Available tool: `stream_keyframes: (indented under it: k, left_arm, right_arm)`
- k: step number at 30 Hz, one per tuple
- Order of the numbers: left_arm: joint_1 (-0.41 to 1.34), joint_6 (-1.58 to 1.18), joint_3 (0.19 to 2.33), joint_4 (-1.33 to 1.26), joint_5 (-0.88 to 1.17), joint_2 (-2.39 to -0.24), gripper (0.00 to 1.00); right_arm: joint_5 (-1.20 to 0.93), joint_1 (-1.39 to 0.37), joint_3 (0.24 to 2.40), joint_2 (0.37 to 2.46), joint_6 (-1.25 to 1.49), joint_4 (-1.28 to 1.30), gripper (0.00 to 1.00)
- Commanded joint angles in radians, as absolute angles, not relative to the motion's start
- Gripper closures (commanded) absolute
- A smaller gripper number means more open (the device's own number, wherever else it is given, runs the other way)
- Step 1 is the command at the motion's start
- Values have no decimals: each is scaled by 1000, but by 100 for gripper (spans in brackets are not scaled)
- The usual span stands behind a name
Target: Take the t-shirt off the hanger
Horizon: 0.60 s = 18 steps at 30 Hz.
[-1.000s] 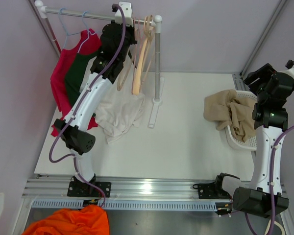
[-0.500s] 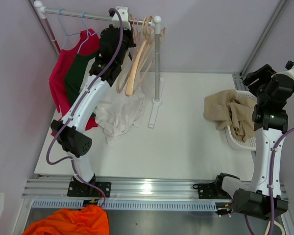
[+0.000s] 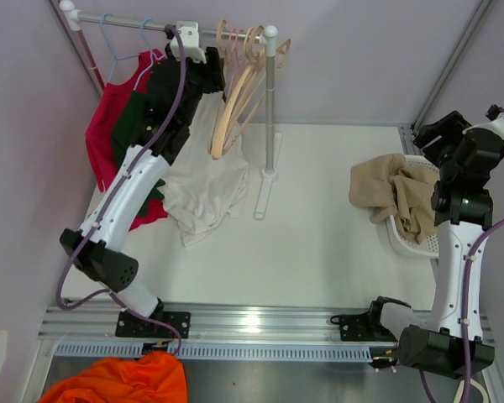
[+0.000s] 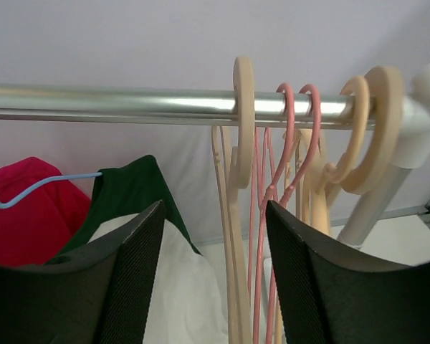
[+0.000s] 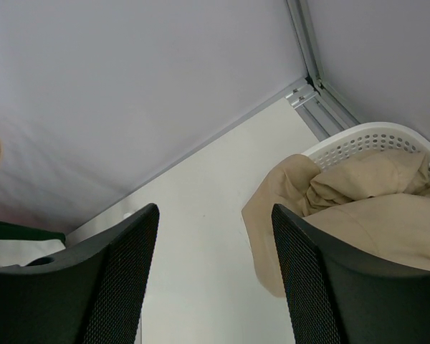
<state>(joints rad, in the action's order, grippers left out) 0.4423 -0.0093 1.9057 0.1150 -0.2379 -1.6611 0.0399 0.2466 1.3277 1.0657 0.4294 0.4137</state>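
Left end effector (image 4: pixel 216 283) is hovering just under the rail (image 4: pixel 115 102) w/ fingers standing apart, gripping nothing. White t-shirt (image 3: pixel 208 180) is hanging from the rail, partly on the tabletop (image 3: pixel 319 218). It's prob. still on its hanger, tho the arm is hiding its top. Bare wooden hangers (image 3: pixel 235 105) are hanging at the rail's right end, red shirt (image 3: pixel 105 134) & green shirt (image 3: pixel 139 117) at its left. Right end effector (image 5: pixel 215 279) is waiting well right of the rail, fingers apart, empty, near the basket (image 5: pixel 387 140) w/ beige garment (image 5: pixel 358 208). Task is not done yet.
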Motion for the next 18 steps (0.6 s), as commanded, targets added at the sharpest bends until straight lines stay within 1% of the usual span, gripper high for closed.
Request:
stream_keyframes:
  k: [1, 5, 11, 16, 18]
  left_arm:
    - [428, -6, 1861, 42, -209, -1522, 37]
    - [387, -41, 1865, 69, -160, -1463, 36]
    - [246, -97, 1902, 133, -92, -1445, 37]
    - [86, -120, 1956, 193, 78, -1494, 36]
    - [49, -98, 1965, 204, 89, -1520, 35]
  right_arm:
    - [23, 230, 1330, 1049, 437, 385, 31]
    - [32, 206, 1328, 1054, 437, 380, 31]
    - [46, 158, 1333, 1063, 430, 379, 30]
    - [48, 132, 1333, 1068, 426, 374, 29]
    - [48, 126, 1335, 1071, 428, 371, 29]
